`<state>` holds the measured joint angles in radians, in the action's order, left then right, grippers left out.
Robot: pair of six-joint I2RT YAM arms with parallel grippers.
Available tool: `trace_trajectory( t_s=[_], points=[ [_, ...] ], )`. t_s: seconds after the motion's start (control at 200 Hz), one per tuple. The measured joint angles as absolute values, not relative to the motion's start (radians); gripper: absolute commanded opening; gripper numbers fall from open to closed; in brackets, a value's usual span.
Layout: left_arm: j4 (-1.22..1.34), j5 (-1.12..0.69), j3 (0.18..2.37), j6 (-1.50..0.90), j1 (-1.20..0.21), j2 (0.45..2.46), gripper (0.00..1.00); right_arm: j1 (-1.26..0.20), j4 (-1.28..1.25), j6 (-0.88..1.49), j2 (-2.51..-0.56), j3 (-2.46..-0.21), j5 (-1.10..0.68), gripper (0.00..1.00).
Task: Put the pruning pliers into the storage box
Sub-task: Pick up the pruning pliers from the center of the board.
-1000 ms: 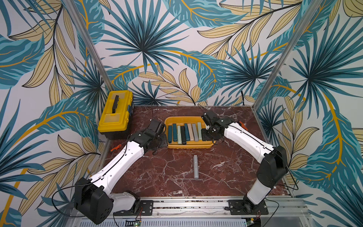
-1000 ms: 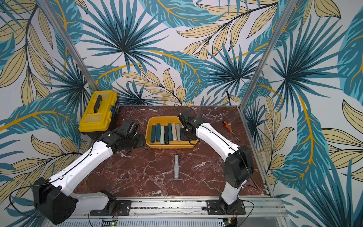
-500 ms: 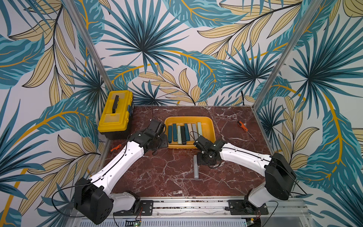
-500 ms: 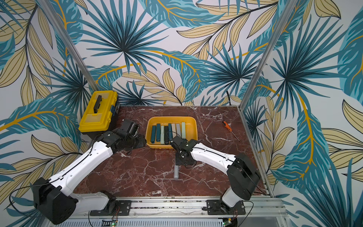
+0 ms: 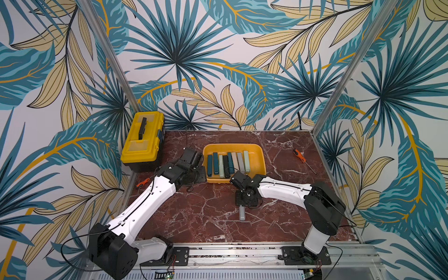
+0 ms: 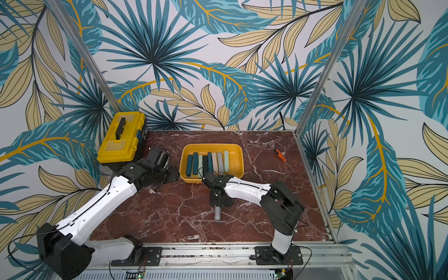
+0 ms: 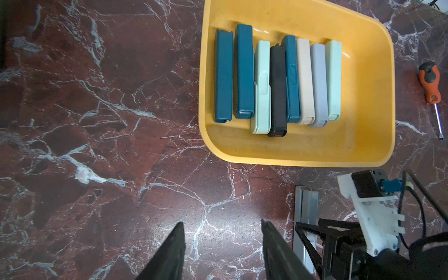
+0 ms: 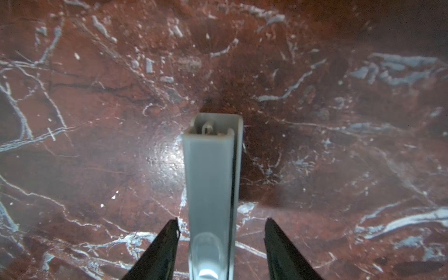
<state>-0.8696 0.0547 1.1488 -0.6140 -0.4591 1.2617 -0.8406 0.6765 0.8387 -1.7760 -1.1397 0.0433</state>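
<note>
Marble tabletop (image 8: 97, 145), grey pruning pliers (image 8: 211, 181) between parted fingers (image 8: 164, 247) of right hand (image 8: 221, 225)

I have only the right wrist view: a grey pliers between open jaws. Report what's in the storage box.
Observer: Eight pruning pliers lie side by side in the yellow storage box.
Operator: Give me the left gripper's state.
Observer: The left gripper is open and empty, above the table beside the box.
Operator: Locate the box from my grey pliers.
Observer: The grey pliers lies on the table in front of the box, apart from it.
</note>
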Motion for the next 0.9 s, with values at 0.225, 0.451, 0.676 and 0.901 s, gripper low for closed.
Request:
trace_trajectory(
  t_s=[0.225, 0.451, 0.676, 0.901],
  points=[
    [-0.872, 0.065, 1.149, -0.613, -0.459, 1.262, 0.53, -0.841, 0.674, 0.846, -1.821, -1.142, 0.039, 0.56],
    [-0.872, 0.067, 1.149, -0.614, -0.459, 1.264, 0.53, -0.841, 0.672, 0.858, -1.822, -1.142, 0.036, 0.44],
    [-0.872, 0.067, 1.149, -0.617, -0.459, 1.27, 0.53, -0.842, 0.666, 0.856, -1.822, -1.142, 0.028, 0.28],
    [-0.872, 0.067, 1.149, -0.618, -0.459, 1.27, 0.53, -0.841, 0.753, 0.82, -1.813, -1.217, 0.048, 0.28]
  ],
)
